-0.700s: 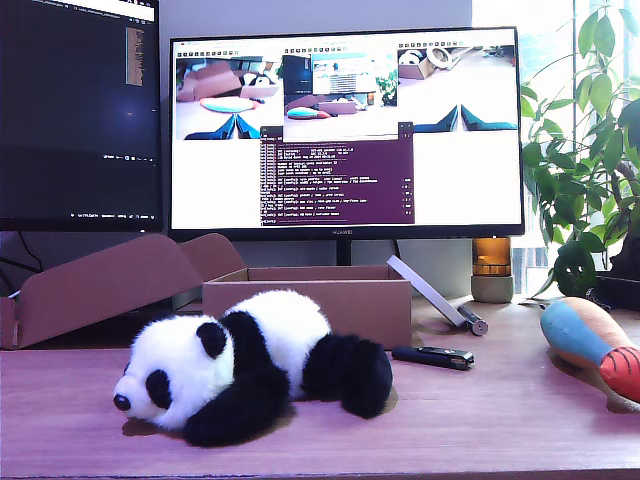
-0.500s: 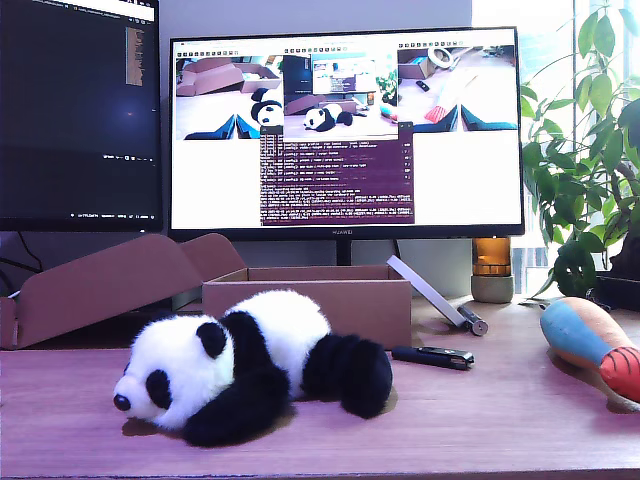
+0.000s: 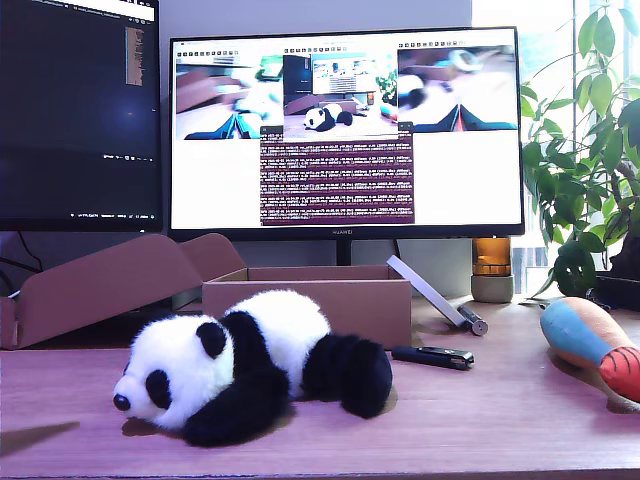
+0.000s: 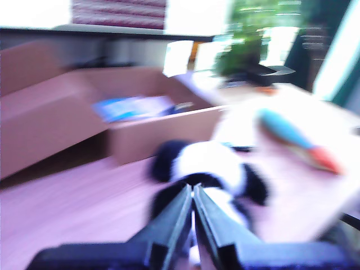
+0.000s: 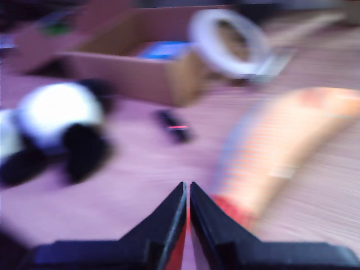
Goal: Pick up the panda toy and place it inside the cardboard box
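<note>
my first gripper (image 4: 193, 194) has its two dark fingers pressed together at the tips, nothing between them. the first wrist view is smeared, but the closed tips hang above the desk with the panda toy (image 4: 211, 171) just beyond them, not touching it as far as the blur lets me tell. behind the panda in that view stands the cardboard box (image 4: 163, 132) with something blue lying inside it, and off to one side lies the orange-and-blue plush toy (image 4: 295, 140).

my second gripper (image 5: 187, 194) is likewise closed tip to tip and holds nothing. it hangs over bare desk beside the orange-and-blue plush toy, with a small black device (image 5: 174, 127) farther out and a white tape roll (image 5: 228, 42) at the box's corner.

in the exterior view neither arm shows. the panda toy (image 3: 250, 365) lies belly-down on the wooden desk (image 3: 480, 420), head toward the exterior view's left, directly in front of the cardboard box (image 3: 320, 295) and outside it. a long cardboard flap piece (image 3: 100, 285) leans at the exterior view's left, the plush toy (image 3: 590, 340) lies at its right, and a monitor (image 3: 345, 130) stands behind the box.
</note>
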